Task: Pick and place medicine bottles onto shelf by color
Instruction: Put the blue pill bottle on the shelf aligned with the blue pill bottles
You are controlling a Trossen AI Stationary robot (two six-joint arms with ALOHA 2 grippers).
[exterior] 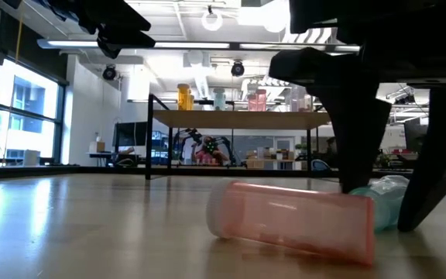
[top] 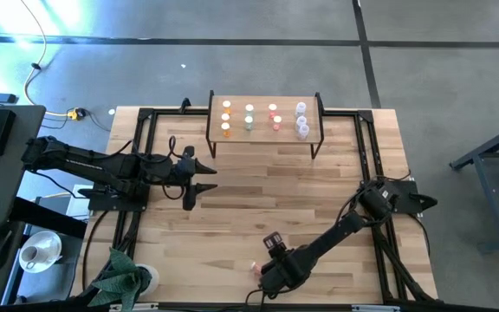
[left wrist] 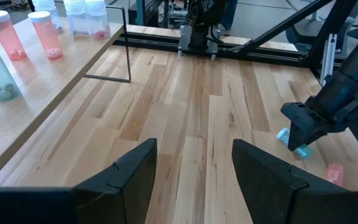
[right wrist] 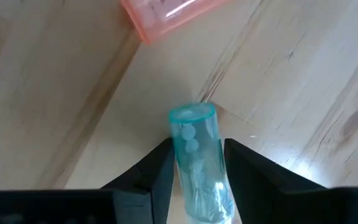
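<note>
Counting along the shelf [top: 265, 98], ten upright bottles show in the high view, set in four columns by colour: three orange bottles [top: 226, 117], two green bottles [top: 249, 116], two pink bottles [top: 275, 116] and what looks like three clear bottles [top: 301, 120], though the last column is too small to count surely; two more bottles lie off the shelf near the table's front edge; the loose pink bottle [exterior: 291, 219] is a translucent plastic cylinder on its side, long axis flat on the wooden table [top: 258, 195], its cap visible at one end; just beside it the teal bottle [right wrist: 197, 158] also lies flat, clear-walled with pale round pills inside, its long axis running along the fingers of the right gripper [right wrist: 197, 163]; those dark fingers flank it closely on both sides, low over the boards, but I cannot tell whether they truly grip it; the left gripper [left wrist: 194, 163] hovers in front of the shelf, fingers parted with nothing between them; the shelf has a pale wood top and thin black legs.
</note>
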